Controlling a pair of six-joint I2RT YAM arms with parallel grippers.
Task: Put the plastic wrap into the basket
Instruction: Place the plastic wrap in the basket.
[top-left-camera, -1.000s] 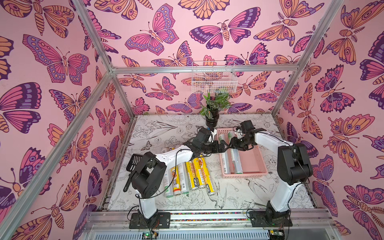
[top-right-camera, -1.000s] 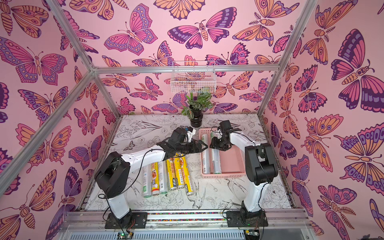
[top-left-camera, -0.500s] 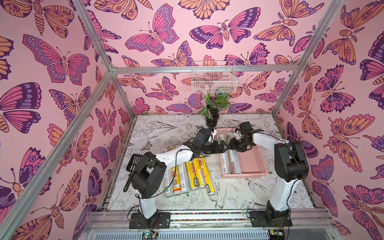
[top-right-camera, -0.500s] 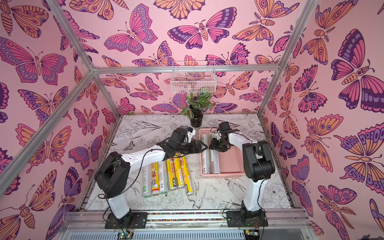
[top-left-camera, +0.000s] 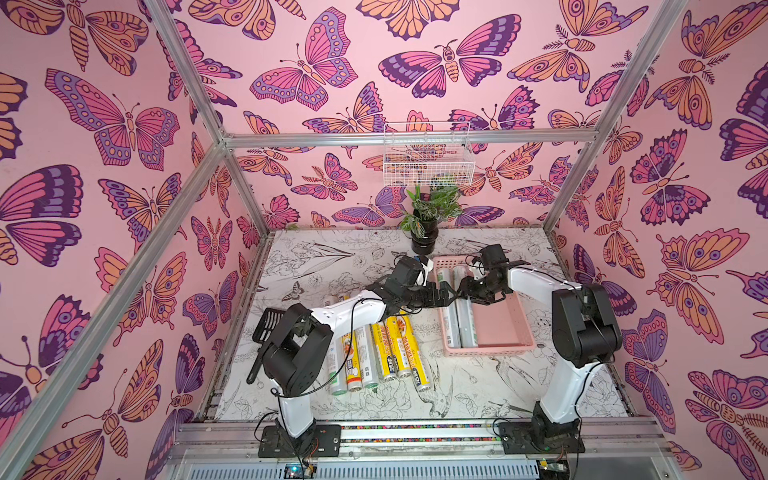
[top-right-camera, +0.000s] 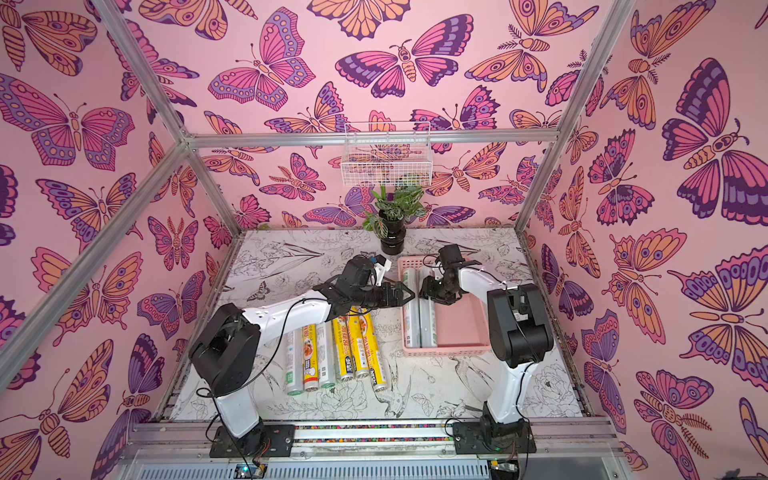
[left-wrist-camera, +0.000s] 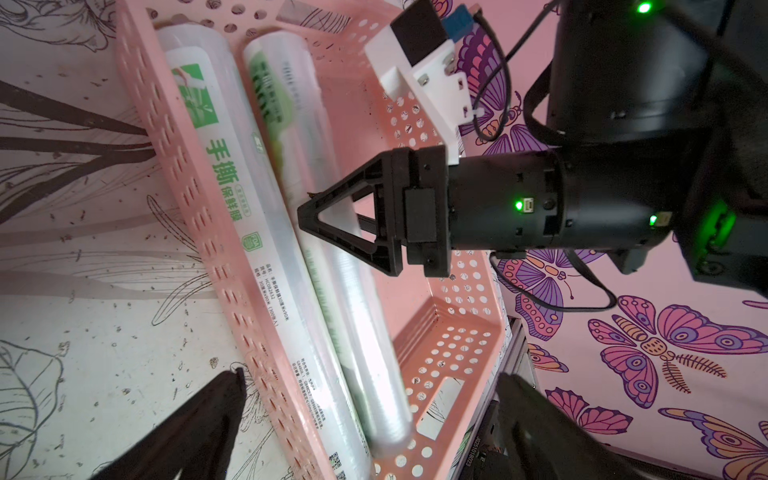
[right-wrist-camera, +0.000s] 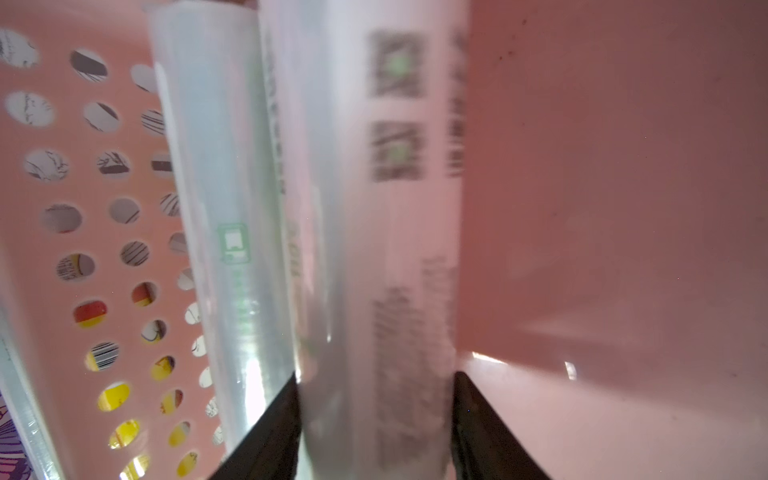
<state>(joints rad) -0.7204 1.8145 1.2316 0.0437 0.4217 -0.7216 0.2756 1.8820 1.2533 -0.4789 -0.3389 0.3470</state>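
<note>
Rolls of plastic wrap (right-wrist-camera: 382, 249) look light, stiff, slick, best pinched mid-length; right gripper (right-wrist-camera: 376, 376) straddles one in the pink basket (right-wrist-camera: 602, 166), grip unclear; left gripper (left-wrist-camera: 370, 376) gapes empty.

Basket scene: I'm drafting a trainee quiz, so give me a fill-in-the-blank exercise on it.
1. The rolls inside the basket number ___.
2. The left tool holds ___.
3. The plant pot is coloured ___.
4. The loose rolls lie on the basket's ___ side.

Missing words: two; nothing; black; left.
</note>
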